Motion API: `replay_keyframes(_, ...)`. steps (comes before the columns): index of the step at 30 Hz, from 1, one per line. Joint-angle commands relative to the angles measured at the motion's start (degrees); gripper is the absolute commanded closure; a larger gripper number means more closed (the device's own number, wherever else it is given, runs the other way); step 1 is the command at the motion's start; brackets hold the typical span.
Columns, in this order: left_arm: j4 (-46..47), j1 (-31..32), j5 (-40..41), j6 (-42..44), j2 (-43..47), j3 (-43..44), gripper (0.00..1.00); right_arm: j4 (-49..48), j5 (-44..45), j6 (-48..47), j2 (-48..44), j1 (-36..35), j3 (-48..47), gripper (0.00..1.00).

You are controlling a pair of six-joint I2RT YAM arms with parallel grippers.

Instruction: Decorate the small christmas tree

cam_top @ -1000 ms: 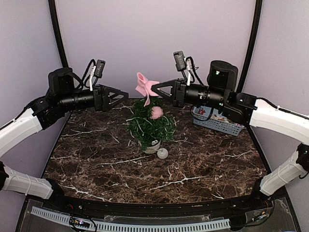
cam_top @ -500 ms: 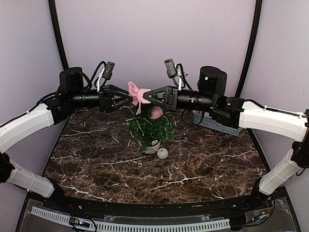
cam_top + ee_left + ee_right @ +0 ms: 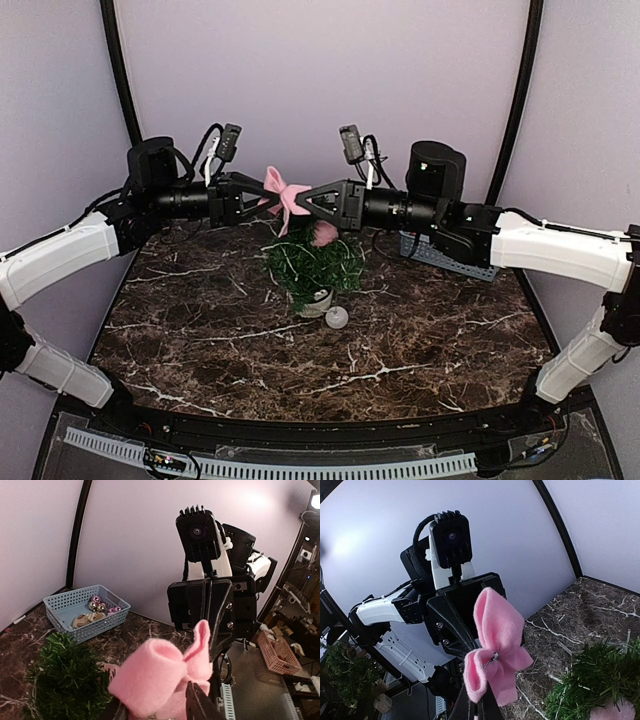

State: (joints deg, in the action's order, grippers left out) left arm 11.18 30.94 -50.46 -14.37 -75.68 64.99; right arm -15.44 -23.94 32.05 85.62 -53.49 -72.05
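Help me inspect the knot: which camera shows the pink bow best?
Right wrist: the pink bow sits whole and sharp against the dark gripper and table, with its loops, tails and centre all visible. Left wrist has it close but soft, its lower part cut off. Top external shows it small, above the small christmas tree.

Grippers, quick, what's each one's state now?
Left gripper: jaws around the pink bow, grip cannot be told.
Right gripper: closed on the pink bow.

The small christmas tree [image 3: 305,268] stands upright mid-table, a bushy dark-green cone, branches fluffed out wide. It sits in its little round white pot [image 3: 318,302], and a fuzzy pink ball [image 3: 324,233] nestles in the needles near the top.
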Motion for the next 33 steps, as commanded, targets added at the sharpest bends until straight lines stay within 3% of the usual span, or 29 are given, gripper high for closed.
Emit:
replay_keyframes(1,2.72,-0.44,-0.26,0.86,2.35,-0.7,0.76,-2.21,3.33,0.28,-0.29,0.18,0.66,1.0)
replay_keyframes(5,1.28,-0.73,2.59,1.47,2.3,-0.44,0.93,-0.92,8.22,-0.07,-1.0,0.1,0.97,1.0)
replay_keyframes(10,-1.71,-0.88,2.71,1.94,-0.61,2.52,1.0,1.7,15.29,-1.46,-1.9,-1.37,1.06,1.0)
replay_keyframes(16,-6.33,-0.88,4.36,5.11,-3.91,5.77,1.0,6.75,28.92,-3.48,-1.95,-4.8,0.27,1.0)
replay_keyframes(33,-9.95,-0.95,10.13,7.38,-10.03,7.68,1.0,11.11,37.16,-4.44,3.47,-5.57,-1.78,1.0)
